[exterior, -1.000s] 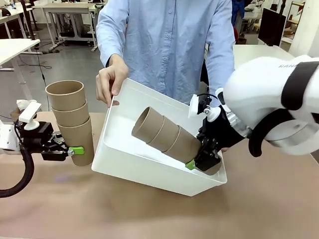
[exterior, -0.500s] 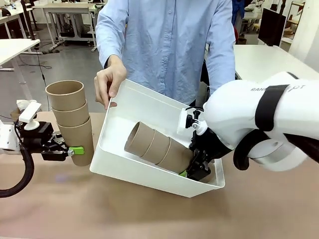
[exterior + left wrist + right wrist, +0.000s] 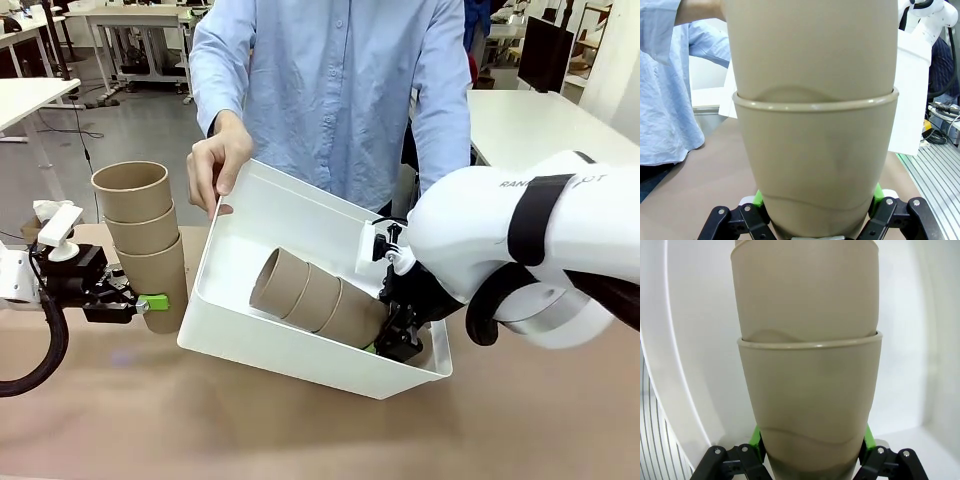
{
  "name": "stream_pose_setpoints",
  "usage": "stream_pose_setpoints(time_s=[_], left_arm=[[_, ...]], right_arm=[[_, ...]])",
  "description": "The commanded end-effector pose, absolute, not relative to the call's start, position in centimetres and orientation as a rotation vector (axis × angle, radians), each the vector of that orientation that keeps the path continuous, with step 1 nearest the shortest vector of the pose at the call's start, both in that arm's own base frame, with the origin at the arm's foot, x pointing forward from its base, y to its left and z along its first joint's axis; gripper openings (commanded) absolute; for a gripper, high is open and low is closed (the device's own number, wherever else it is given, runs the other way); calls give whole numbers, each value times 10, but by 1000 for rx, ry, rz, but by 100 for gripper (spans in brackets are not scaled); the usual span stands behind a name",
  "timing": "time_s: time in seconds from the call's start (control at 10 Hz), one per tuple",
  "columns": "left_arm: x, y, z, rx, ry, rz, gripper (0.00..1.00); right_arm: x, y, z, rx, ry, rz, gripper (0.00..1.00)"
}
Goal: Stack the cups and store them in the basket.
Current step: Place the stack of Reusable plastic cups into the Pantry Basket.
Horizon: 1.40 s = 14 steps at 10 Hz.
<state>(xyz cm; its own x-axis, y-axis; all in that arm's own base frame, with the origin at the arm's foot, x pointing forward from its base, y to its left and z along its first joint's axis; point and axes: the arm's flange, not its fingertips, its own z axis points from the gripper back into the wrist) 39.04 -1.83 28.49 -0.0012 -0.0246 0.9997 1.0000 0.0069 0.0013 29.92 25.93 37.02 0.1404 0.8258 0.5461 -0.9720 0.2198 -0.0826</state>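
While left pincer (image 3: 158,301) and right pincer (image 3: 385,345) clamp cups (image 3: 140,235), right arm (image 3: 470,225) reads "RAN" (partial).

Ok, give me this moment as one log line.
left jaws: shut on upright stack, three cups | right jaws: shut on lying stack, three cups, inside basket | person's hand: holding tilted basket's rim
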Motion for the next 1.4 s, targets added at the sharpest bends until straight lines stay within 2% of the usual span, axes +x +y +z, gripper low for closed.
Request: stream_pose_setpoints(time_s=[0.0,0.2,0.3,0.4,0.6,0.7,0.8,1.0,1.3], left_arm=[[389,-19,289,-1189,-1211,-1222,84],[389,-19,289,-1189,-1211,-1222,84],[389,-19,289,-1189,-1211,-1222,84],[389,-19,289,-1189,-1211,-1222,84],[389,-19,289,-1189,-1211,-1222,84],[389,-19,289,-1189,-1211,-1222,84],[389,-19,289,-1189,-1211,-1222,84],[389,-19,289,-1189,-1211,-1222,84],[389,-19,289,-1189,-1211,-1222,84]], right_arm=[[299,261,373,331,-533,1326,85],[302,267,370,330,-560,1328,85],[375,264,326,334,-554,1339,85],[377,273,326,323,-523,1378,85],[323,293,364,313,-520,1383,85],[318,290,366,306,-550,1385,85],[310,288,369,313,-553,1405,100],[292,284,378,323,-545,1432,100],[292,265,406,306,-572,1402,100]])
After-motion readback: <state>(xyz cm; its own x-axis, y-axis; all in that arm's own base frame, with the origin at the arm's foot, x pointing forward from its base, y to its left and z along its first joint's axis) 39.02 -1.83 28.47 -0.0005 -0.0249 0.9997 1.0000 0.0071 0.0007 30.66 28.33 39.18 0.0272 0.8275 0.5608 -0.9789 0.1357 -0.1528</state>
